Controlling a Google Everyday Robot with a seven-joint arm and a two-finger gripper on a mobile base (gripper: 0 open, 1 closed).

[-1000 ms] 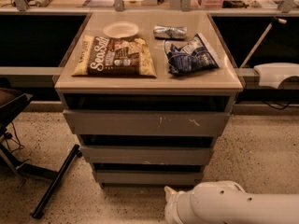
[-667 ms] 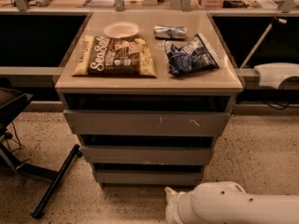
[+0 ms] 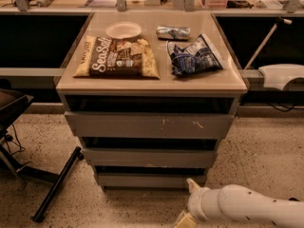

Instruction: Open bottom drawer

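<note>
bottom drawer [image 3: 151, 180] = lowest of the three grey fronts, just above the floor, plain face, no handle. Looks shut, so the task isn't started (my read).

gripper [image 3: 188, 202] is low at the bottom edge of the view, just right of and below that front, apart from it. Probably staged at that height to hook the front's edge, since there's nothing else to pull on. Can't tell how wide it is, or whether it has anything in it.

Above: middle drawer [image 3: 149, 157], then the scratched top drawer [image 3: 149, 125].

On the cabinet top [image 3: 156, 83], well clear of the drawer's travel:
- brown chip bag [image 3: 116, 57], reads "Sea Salt"
- blue snack bag [image 3: 194, 55], text unreadable
- white plate [image 3: 123, 30]
- silver can [image 3: 173, 32]
</note>
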